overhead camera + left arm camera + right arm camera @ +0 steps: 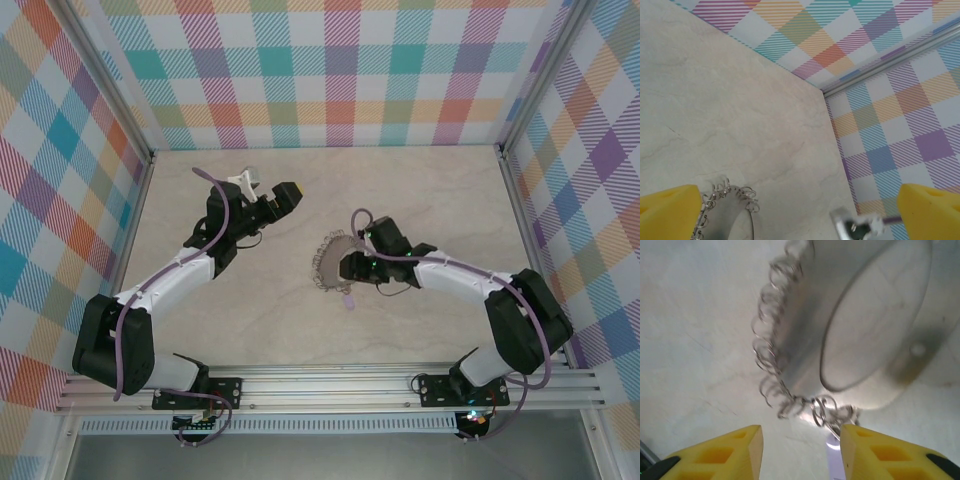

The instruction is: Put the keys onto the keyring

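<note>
The keyring is a silvery loop edged with several small wire rings, lying flat mid-table. In the right wrist view the keyring fills the upper frame. The lilac key lies at its near edge, touching the small rings beside my right finger; whether it is threaded on I cannot tell. From above, the key points toward the table's near edge. My right gripper is open just short of the ring, nothing between its pads. My left gripper stands wide open, up and to the left, with the keyring below it.
Checked walls enclose the marbled table on three sides. An aluminium rail runs along the near edge. Part of the right arm shows between my left fingers.
</note>
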